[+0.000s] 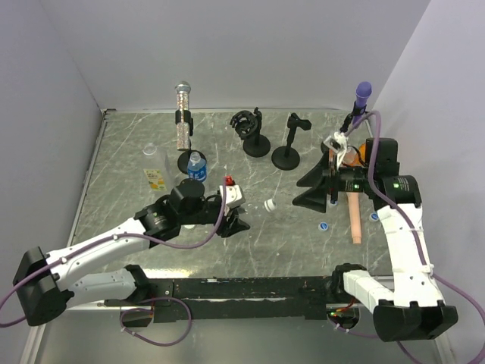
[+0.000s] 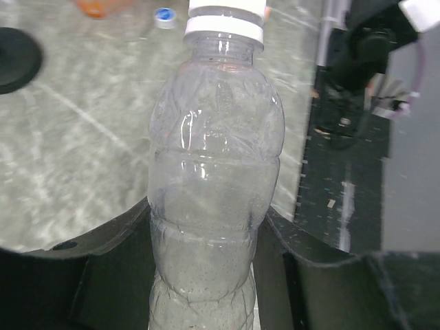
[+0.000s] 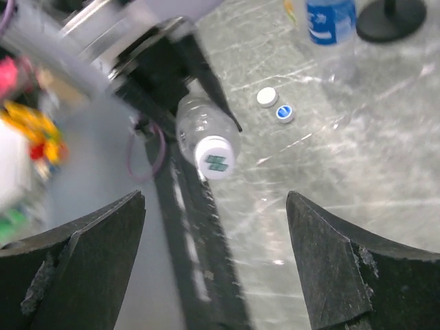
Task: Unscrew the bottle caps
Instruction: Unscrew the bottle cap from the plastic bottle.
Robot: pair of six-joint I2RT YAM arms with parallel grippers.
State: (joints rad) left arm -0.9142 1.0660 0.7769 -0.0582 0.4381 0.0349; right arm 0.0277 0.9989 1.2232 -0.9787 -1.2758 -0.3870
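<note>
My left gripper (image 1: 233,216) is shut on a clear, unlabelled bottle (image 2: 213,158), its jaws pressing both sides of the lower body. The bottle's white cap (image 2: 225,20) is on its neck and points toward the right arm. In the right wrist view the same bottle cap (image 3: 216,157) faces the camera, ahead of and apart from my right gripper (image 3: 216,234). That gripper is open with nothing between its jaws. In the top view the right gripper (image 1: 307,189) hangs just right of the cap (image 1: 270,205).
A blue-labelled bottle (image 1: 197,167) and a yellow-labelled one (image 1: 155,178) stand behind the left arm. Loose caps (image 1: 323,225) (image 1: 373,217) (image 3: 267,97) (image 3: 283,113) lie on the table. An orange bottle (image 1: 352,155), a pink rod (image 1: 355,220), black stands (image 1: 288,152) and two microphones (image 1: 182,114) (image 1: 362,95) are further back.
</note>
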